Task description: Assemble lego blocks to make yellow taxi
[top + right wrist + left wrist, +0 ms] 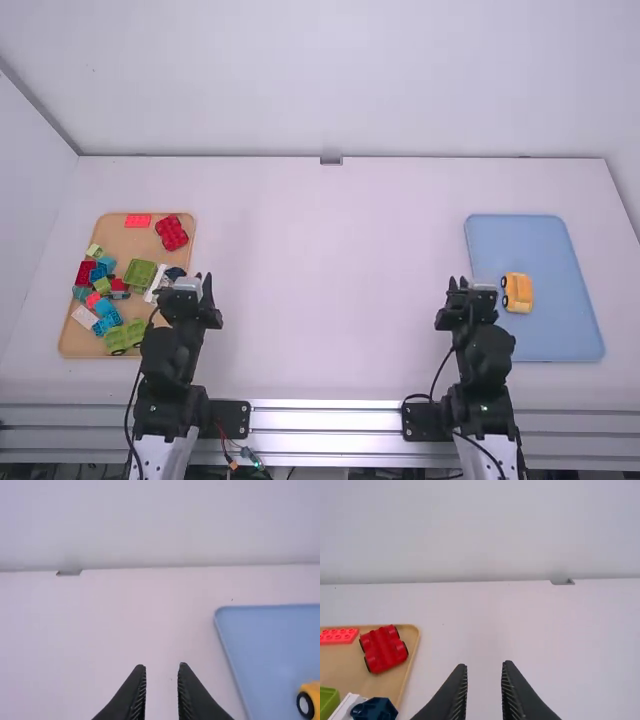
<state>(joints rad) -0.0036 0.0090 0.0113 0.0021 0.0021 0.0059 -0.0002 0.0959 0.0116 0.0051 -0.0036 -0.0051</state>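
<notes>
Apparently you are finishing the task, with the yellow taxi sitting on the blue tray. Your left gripper and right gripper are hanging empty, fingers nearly closed; you are probably needing only final inspection.

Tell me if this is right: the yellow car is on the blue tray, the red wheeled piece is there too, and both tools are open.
No: the high view shows the red wheeled piece on the tan tray. The yellow car is on the blue tray, as you say, but the left tool and right tool are nearly closed.
</notes>
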